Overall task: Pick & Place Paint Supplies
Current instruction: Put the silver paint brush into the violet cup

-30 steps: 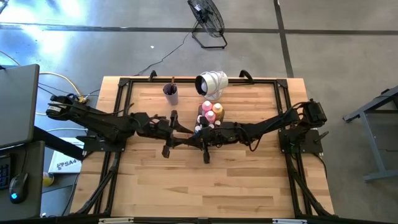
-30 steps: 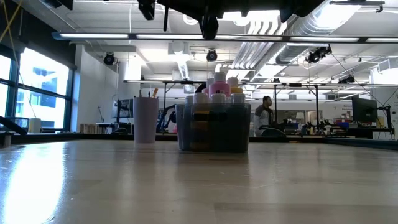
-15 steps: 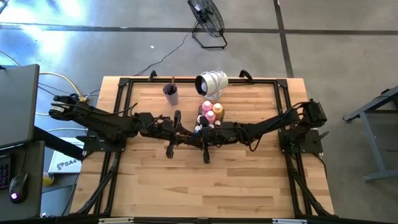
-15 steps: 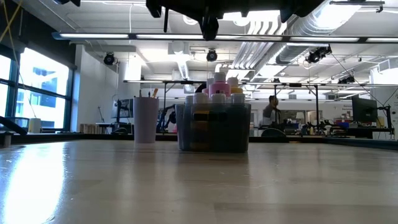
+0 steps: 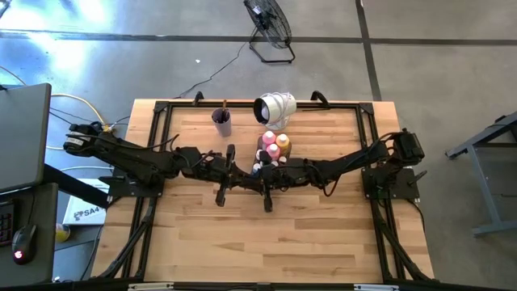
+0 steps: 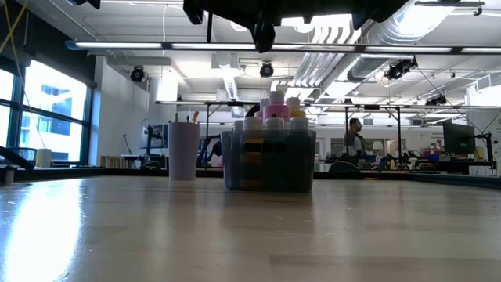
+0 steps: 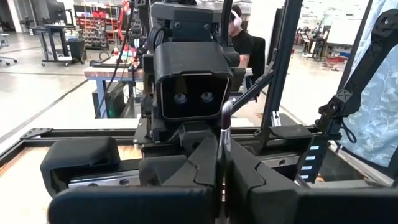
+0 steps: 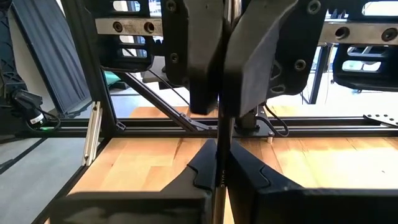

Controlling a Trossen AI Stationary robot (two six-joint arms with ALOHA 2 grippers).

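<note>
Left hand (image 5: 235, 168) and right hand (image 5: 257, 179) both clamping one paintbrush (image 7: 224, 134) above the bench (image 5: 266, 234), meeting beside the grey tray (image 6: 268, 161), lilac cup (image 6: 183, 151) standing near.

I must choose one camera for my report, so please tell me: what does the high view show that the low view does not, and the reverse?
Only the high view: the left gripper and the right gripper tip to tip over mid-table, and a floor fan. Only the low view: a person in the room behind, and the clear tray seen from its side. Both: the purple cup, and the paint bottles standing in that tray.
</note>
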